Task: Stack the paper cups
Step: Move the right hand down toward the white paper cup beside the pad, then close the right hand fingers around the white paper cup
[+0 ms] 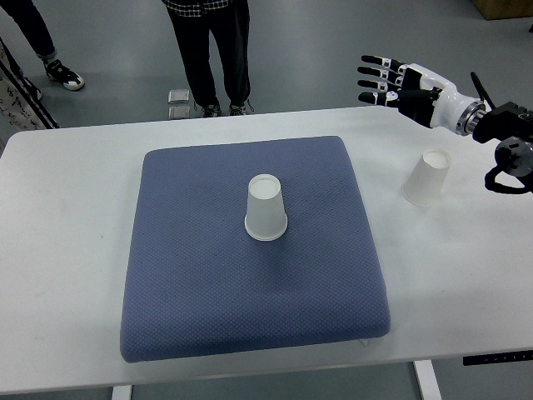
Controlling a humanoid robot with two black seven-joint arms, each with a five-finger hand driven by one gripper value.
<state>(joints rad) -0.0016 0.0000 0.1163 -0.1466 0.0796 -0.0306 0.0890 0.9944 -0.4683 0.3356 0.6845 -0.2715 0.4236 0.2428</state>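
Grey floor ran behind the white table (75,250), where two people stood at the far side, only their legs (218,50) showing. On the table lay a blue pad (191,275), and near its middle a paper cup (266,208) stood upside down, wide rim on the cloth. A second paper cup (427,177), also mouth-down, sat on the bare table just off the pad's right edge. The right hand (396,82) hung above the far right corner, fingers spread and holding nothing, its arm coming in from the right. The second cup lay below and slightly right of that hand, nearer the robot, with its axis upright, so I judged the hand would have to drop down and pull back toward it. The cup on the pad was well apart to the left. No left arm showed anywhere.
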